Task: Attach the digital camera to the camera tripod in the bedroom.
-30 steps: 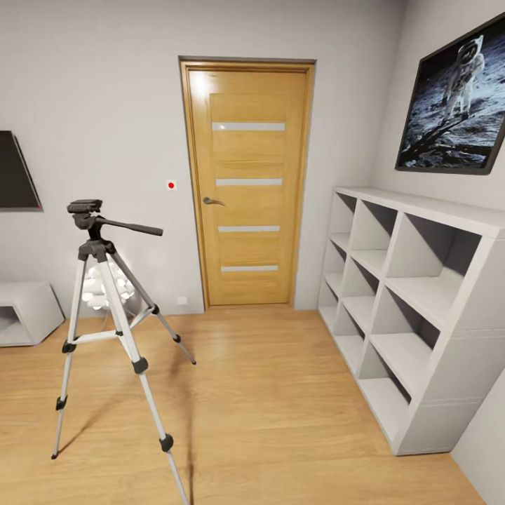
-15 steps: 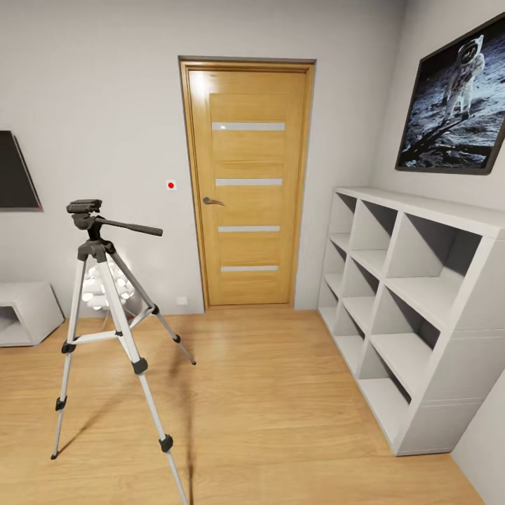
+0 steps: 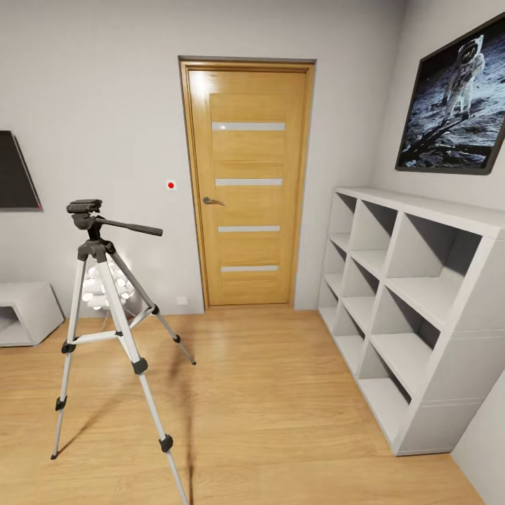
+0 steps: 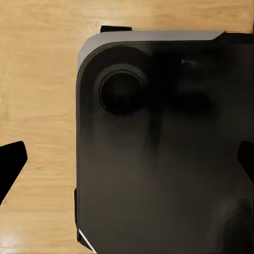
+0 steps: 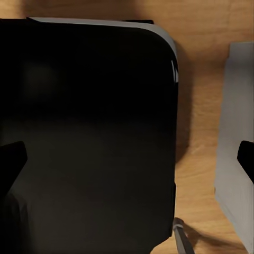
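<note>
The tall silver-legged camera tripod stands on the light wood plank floor at the near left, its dark grey head bare. I see no camera, so the step in hand is finding it — I'd sweep the white cube shelves on the right first, then turn the base slowly. Both wrist cameras look down past the robot's dark base at the floor; each gripper's fingertips sit spread at the frame's edges, holding nothing.
</note>
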Tool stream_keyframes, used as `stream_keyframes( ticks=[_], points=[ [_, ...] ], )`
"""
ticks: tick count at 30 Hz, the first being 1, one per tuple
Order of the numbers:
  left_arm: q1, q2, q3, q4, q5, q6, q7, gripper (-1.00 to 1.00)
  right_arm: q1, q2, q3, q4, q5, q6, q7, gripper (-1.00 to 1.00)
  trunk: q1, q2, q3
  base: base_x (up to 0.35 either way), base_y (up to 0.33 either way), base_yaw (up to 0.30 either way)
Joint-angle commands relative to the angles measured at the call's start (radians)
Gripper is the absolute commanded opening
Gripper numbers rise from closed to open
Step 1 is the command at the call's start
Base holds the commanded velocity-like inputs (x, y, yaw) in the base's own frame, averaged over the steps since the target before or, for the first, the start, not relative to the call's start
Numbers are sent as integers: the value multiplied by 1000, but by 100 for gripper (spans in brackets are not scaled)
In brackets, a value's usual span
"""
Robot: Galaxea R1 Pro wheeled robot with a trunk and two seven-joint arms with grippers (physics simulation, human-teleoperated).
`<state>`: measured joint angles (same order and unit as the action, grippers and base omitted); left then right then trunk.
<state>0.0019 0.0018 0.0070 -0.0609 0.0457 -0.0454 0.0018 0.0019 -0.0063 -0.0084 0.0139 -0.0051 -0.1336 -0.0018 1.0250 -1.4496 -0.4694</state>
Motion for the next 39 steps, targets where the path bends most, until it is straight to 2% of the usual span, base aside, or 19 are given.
stream_keyframes(
  ticks=[1, 5, 8, 9, 13, 16, 17, 19, 20, 21, 23, 26, 27, 29, 33, 39],
  points=[
    [0, 1, -1, -14, 5, -2, 1, 100, 0, 0, 0, 0, 0, -5, 0, 100, 0, 0, -1, 0, 0, 0],
    [1, 9, -3, -124, 2, 6, 8, 100, 0, -1, 1, -12, 8, -4, 0, 100, 0, 0, -1, 0, 0, 0],
    [0, 23, -3, -245, 1, 18, 10, 100, -1, -2, 2, -65, 11, 3, 3, 100, 0, 0, -1, 0, 0, 0],
    [0, 29, -3, -314, 1, 30, 11, 100, -1, -2, 4, -123, 14, 14, 3, 100, 0, 0, -1, 0, 0, 0],
    [0, 40, -2, -462, 1, 76, 11, 100, -2, -2, 5, -275, 28, 94, 3, 100, 0, 0, -1, 0, 0, 0],
    [-2, 45, -1, -603, 2, 167, 12, 100, -19, -6, 3, -454, 41, 240, -5, 100, 0, 0, -1, 0, 0, 0],
    [-9, 47, -1, -652, 2, 223, 11, 100, -41, -11, 1, -520, 42, 296, -7, 100, 0, 0, -1, 0, 0, 0],
    [-26, 47, -1, -686, 2, 280, 11, 100, -70, -16, -1, -563, 43, 334, -8, 100, 0, 0, -1, 0, 0, 0],
    [-63, 48, -1, -706, 2, 333, 11, 100, -113, -18, -2, -582, 44, 358, -14, 100, 0, 0, -1, 0, 0, 0],
    [-100, 48, -1, -718, 3, 375, 10, 100, -154, -20, -3, -585, 44, 372, -21, 100, 0, 0, -1, 0, 0, 0],
    [-141, 48, -1, -721, 5, 409, 10, 100, -202, -20, -4, -568, 43, 381, -32, 100, 0, 0, -1, 0, 0, 0],
    [-245, 40, -1, -682, 8, 456, 10, 100, -339, -15, -5, -459, 41, 382, -64, 100, 0, 0, -1, 0, 0, 0],
    [-266, 36, -1, -667, 8, 461, 10, 100, -365, -14, -5, -432, 41, 377, -69, 100, 0, 0, -1, 0, 0, 0],
    [-334, 22, -1, -615, 5, 470, 10, 100, -444, -10, -5, -345, 42, 328, -82, 100, 0, 0, -1, 0, 0, 0],
    [-373, 18, -2, -601, 2, 471, 8, 100, -483, -5, -5, -300, 41, 264, -89, 100, 0, 0, -1, 0, 0, 0],
    [-388, 11, 2, -623, 0, 475, 18, 100, -498, -3, 2, -312, 53, 237, -87, 100, 0, 0, -1, 0, 0, 0]
  ],
)
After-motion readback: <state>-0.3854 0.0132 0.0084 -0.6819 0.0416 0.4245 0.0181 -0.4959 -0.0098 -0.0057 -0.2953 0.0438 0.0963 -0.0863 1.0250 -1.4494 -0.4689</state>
